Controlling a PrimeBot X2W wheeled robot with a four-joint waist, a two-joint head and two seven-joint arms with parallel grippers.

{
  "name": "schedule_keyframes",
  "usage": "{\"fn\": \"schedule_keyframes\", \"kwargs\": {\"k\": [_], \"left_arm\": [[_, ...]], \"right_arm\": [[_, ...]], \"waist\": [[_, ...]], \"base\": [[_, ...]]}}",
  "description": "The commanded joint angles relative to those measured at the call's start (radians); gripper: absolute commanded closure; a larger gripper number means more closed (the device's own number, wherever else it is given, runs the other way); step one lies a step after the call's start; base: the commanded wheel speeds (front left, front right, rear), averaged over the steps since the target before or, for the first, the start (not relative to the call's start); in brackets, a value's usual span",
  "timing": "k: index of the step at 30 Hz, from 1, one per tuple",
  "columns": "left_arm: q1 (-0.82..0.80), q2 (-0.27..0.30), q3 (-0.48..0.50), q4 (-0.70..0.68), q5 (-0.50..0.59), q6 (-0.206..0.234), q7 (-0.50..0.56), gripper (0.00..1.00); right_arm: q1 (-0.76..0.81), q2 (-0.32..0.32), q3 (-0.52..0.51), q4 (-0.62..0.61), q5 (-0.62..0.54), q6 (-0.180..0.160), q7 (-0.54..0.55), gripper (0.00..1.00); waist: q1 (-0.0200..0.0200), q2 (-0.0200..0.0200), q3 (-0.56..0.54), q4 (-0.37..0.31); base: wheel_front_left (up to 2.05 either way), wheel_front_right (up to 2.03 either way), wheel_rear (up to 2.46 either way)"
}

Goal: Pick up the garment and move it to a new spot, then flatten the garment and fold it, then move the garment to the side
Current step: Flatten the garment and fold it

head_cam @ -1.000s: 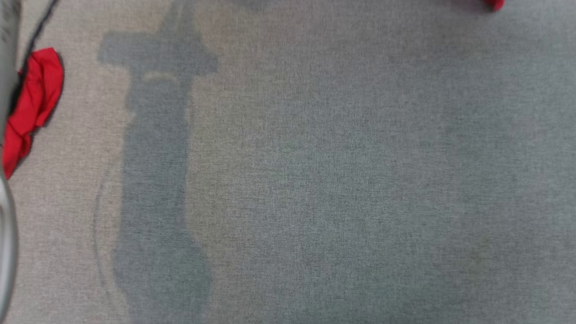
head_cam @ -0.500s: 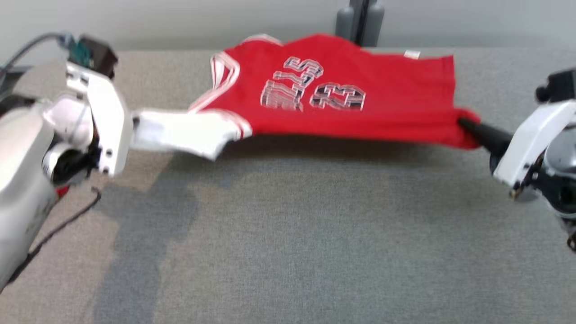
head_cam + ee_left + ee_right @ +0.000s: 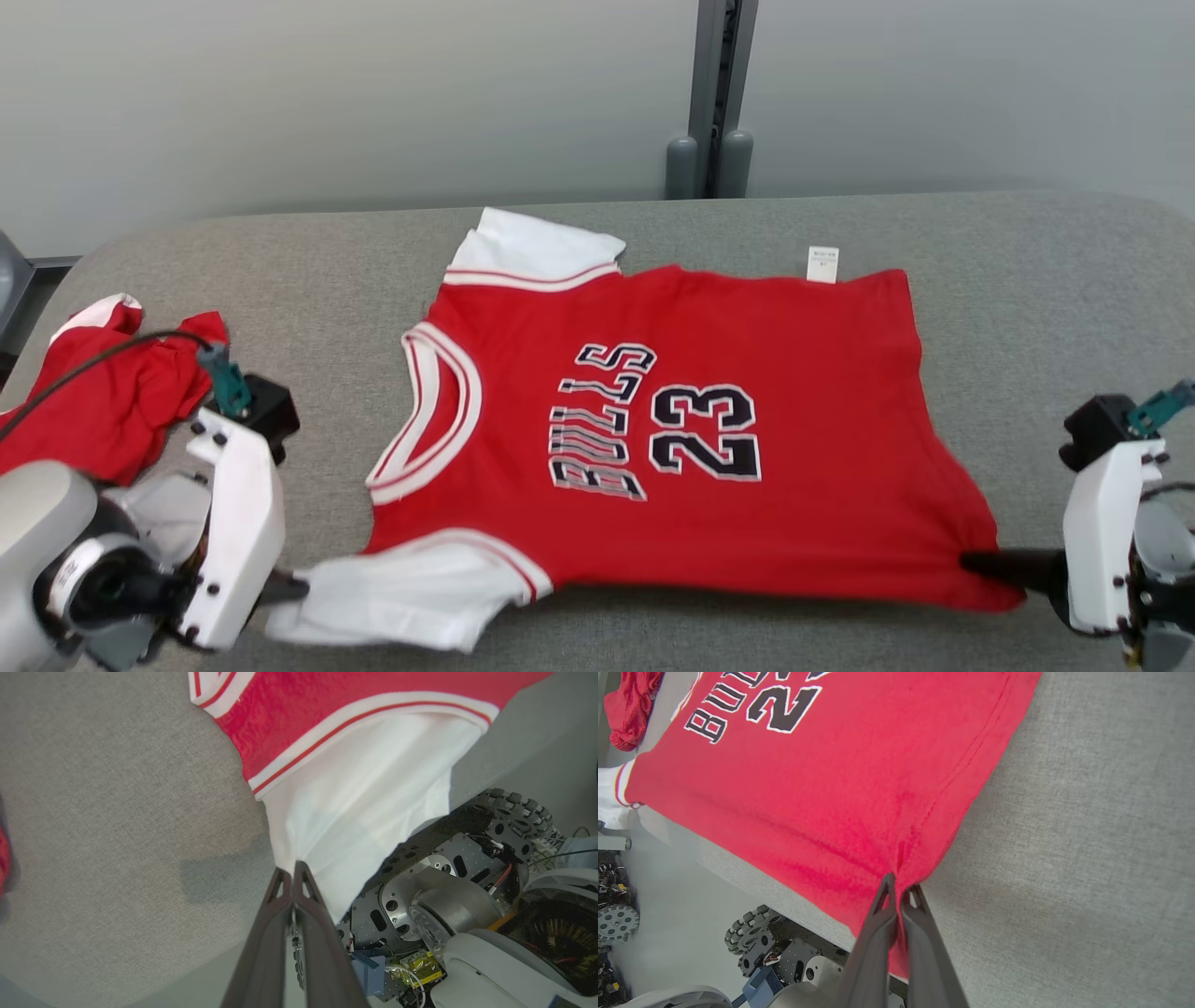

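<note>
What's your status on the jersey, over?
Left gripper shut on the white sleeve. Right gripper shut on the jersey hem corner. Jersey spread face up on grey surface. Other red garment crumpled left, apart.

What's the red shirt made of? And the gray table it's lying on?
Shirt: looks like soft knit cloth, matte; it puckers at the pinched corner. Table: seems covered in gray woven fabric, matte, with a fine speckled weave.

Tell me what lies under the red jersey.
The grey table lies under the jersey; its near edge overhangs, pinched by the left gripper and right gripper. Anything beneath the cloth is covered.
</note>
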Motion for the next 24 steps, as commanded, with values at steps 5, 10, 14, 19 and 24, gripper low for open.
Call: {"fn": "schedule_keyframes", "kwargs": {"k": [5,10,14,19,24], "left_arm": [[0.077,0.102,-0.009,-0.176,-0.059,0.087,0.060,1.00],[0.105,0.149,-0.003,-0.259,-0.086,0.128,0.080,1.00],[0.079,0.150,0.006,-0.274,-0.082,0.144,0.091,1.00],[0.021,0.133,0.029,-0.252,-0.076,0.148,0.106,1.00],[-0.054,0.075,0.046,-0.175,-0.058,0.143,0.120,1.00]], "right_arm": [[0.144,-0.051,-0.081,-0.121,-0.013,0.000,0.089,1.00],[0.244,-0.052,-0.193,-0.196,-0.042,0.000,0.151,1.00],[0.289,-0.004,-0.292,-0.234,-0.091,0.000,0.201,1.00],[0.298,0.087,-0.403,-0.265,-0.170,0.000,0.296,1.00],[0.258,0.218,-0.523,-0.283,-0.250,0.000,0.391,1.00]], "waist": [[-0.0001,0.0000,0.009,-0.016],[-0.0001,0.0000,0.027,-0.025],[-0.0001,0.0000,0.042,-0.031],[-0.0001,0.0000,0.070,-0.041],[-0.0001,0.0000,0.113,-0.057]], "base": [[0.00,0.00,0.00],[0.00,0.00,0.00],[0.00,0.00,0.00],[0.00,0.00,0.00],[0.00,0.00,0.00]]}}
